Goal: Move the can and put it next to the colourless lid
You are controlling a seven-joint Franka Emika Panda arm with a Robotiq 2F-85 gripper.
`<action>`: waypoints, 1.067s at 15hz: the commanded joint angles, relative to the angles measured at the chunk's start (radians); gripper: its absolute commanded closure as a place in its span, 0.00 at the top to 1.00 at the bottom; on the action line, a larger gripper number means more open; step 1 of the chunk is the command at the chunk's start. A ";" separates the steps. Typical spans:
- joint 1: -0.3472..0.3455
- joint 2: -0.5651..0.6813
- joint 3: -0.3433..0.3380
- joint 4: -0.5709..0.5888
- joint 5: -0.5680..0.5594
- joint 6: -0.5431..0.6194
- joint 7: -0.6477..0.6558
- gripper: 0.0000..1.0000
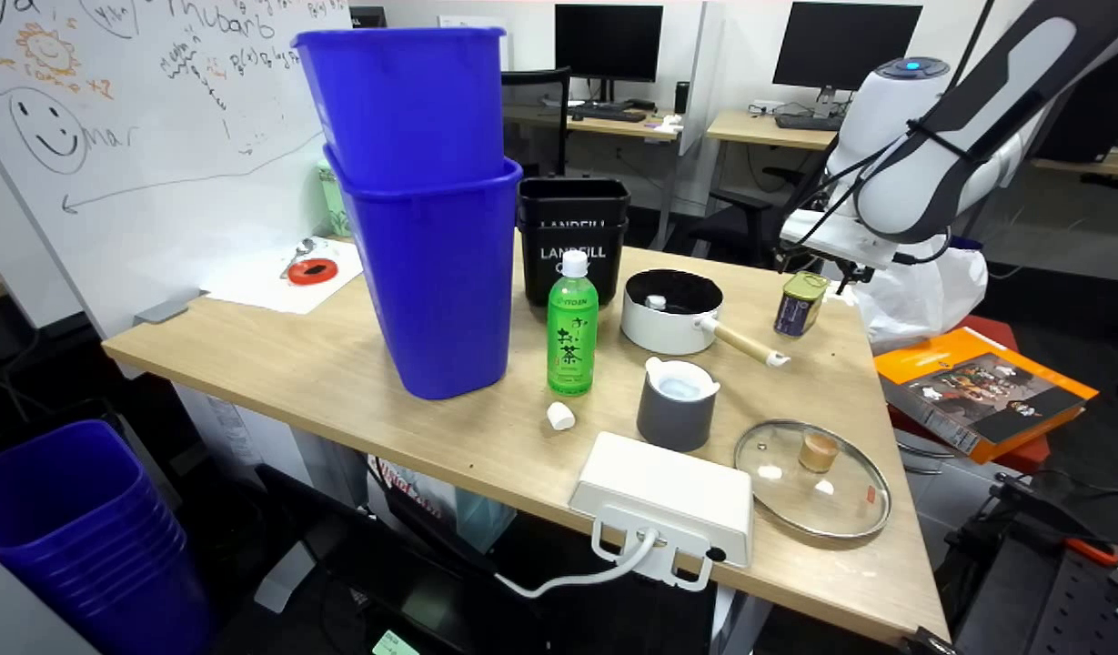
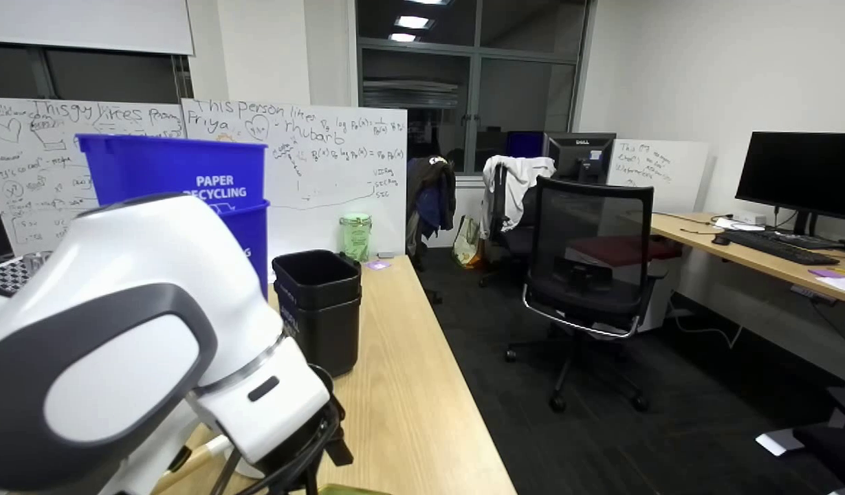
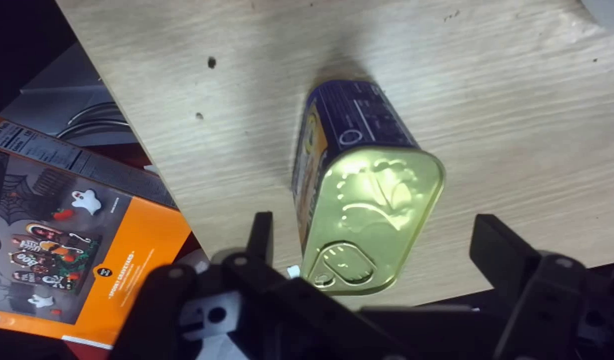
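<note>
The can point(image 1: 797, 307) stands upright on the table near its far right edge, dark blue with a yellow-green metal top. In the wrist view the can point(image 3: 376, 200) shows its ring-pull top between and ahead of the fingers. A sliver of the can's top point(image 2: 350, 490) shows at the bottom of an exterior view. The colourless lid point(image 1: 818, 491) lies flat at the near right of the table, glass with a metal rim and wooden knob; it is out of the wrist view. My gripper point(image 3: 374, 220) is open above the can, with gaps on both sides and nothing held.
A white pot point(image 1: 668, 314) with a wooden handle point(image 1: 745, 341) stands beside the can. A grey cup point(image 1: 677, 409), green bottle point(image 1: 572, 332), white box point(image 1: 663, 491), black bins point(image 1: 572, 246) and tall blue bins point(image 1: 422, 227) share the table. An orange box point(image 1: 986, 391) lies beyond the edge.
</note>
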 commanded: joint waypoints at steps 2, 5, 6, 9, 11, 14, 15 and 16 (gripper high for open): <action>0.139 0.114 -0.156 0.038 0.108 0.106 0.070 1.00; 0.182 0.174 -0.194 0.047 0.229 0.139 0.061 1.00; 0.191 0.191 -0.197 0.048 0.269 0.144 0.057 1.00; 0.215 0.237 -0.194 0.052 0.365 0.153 0.048 1.00; 0.229 0.264 -0.190 0.058 0.417 0.165 0.045 0.90; 0.254 0.294 -0.198 0.076 0.482 0.177 0.044 0.60; 0.261 0.295 -0.204 0.081 0.499 0.182 0.042 0.53; 0.269 0.295 -0.212 0.084 0.511 0.184 0.040 0.48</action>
